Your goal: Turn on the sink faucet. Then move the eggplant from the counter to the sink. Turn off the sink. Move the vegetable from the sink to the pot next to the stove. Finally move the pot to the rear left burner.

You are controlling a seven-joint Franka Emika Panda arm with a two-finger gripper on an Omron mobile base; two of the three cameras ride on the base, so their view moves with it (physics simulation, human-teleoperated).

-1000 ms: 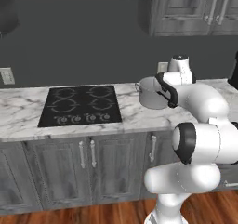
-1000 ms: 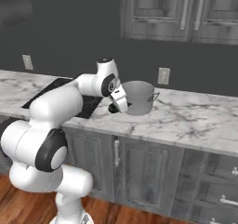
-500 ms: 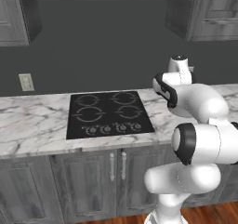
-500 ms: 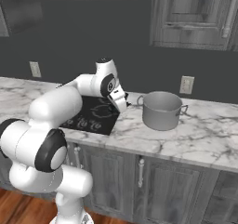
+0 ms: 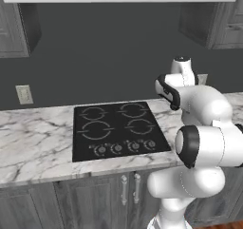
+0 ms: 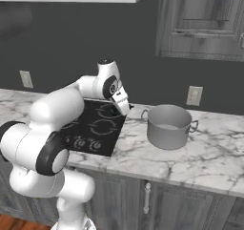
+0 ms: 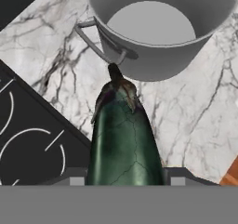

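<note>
so here's where we were at this frame. we had the eggplant (image 7: 123,139) clamped in the gripper (image 7: 124,179), jaws about halfway closed around its fat end, one finger on each side of it. from the hand view the eggplant stuck out lengthwise away from the fingers, stem end pointing toward the pot (image 7: 162,28), and the stem tip lined up with the near handle (image 7: 100,44) of the pot. we couldn't tell from that angle whether the stem was touching the handle or just hanging above it, the view flattened everything.

the pot sat upright on the marble counter (image 6: 190,157), just to the right of the stove (image 6: 95,126) as the right base view had it, and it looked empty inside. the gripper (image 6: 122,102) hovered between the stove's right edge and the pot, over the strip of counter there, closer to the pot's left handle than to the burners.

in the left base view the stove (image 5: 118,128) sat to the left of our arm, and the arm's own body covered the pot. the burners were bare, four rings and a row of knobs along the front edge.
</note>
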